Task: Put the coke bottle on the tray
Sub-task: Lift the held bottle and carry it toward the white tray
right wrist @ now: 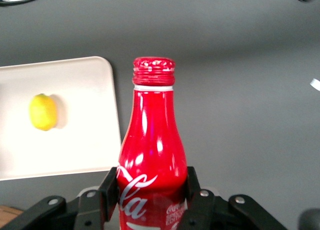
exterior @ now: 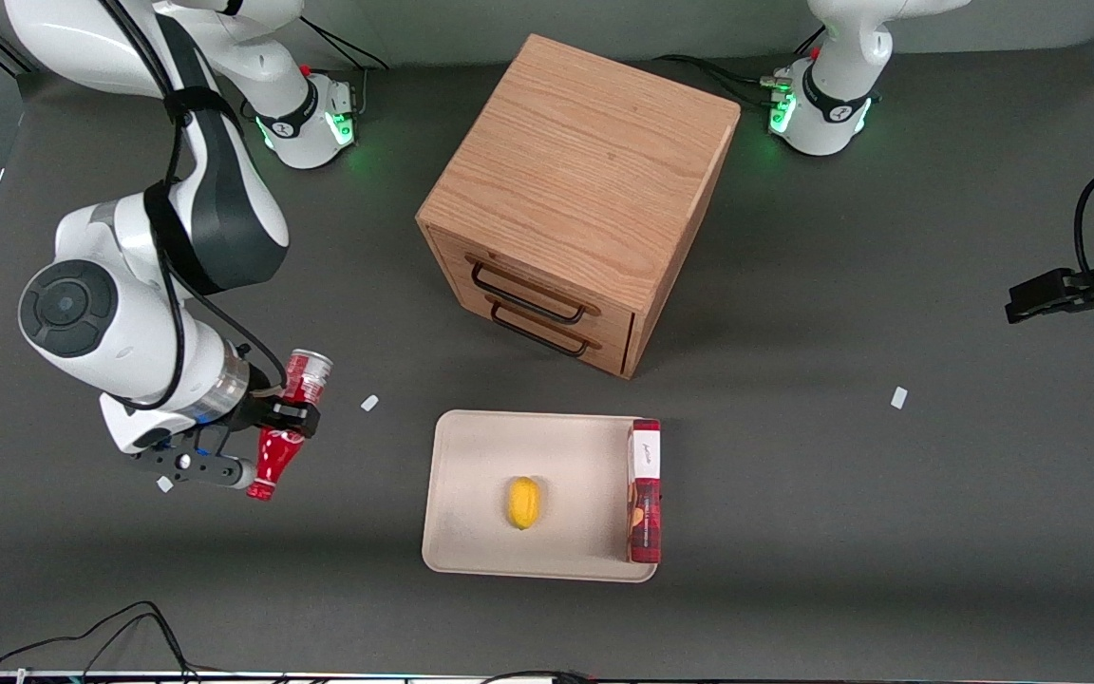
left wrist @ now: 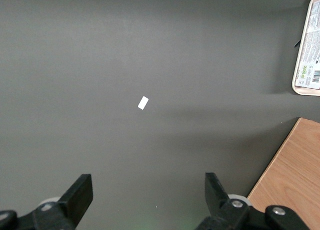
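Observation:
My right gripper is shut on the coke bottle, a small red contoured bottle with white script. It holds the bottle lying level above the table, silvery base away from the front camera and red cap toward it. In the right wrist view the fingers press both sides of the bottle. The cream-beige tray lies flat on the table, apart from the bottle, toward the parked arm's end. It shows in the right wrist view too.
A yellow lemon lies in the tray. A red rectangular box with a white end rests along the tray's rim. A wooden drawer cabinet stands farther from the front camera. Small white tags lie on the table.

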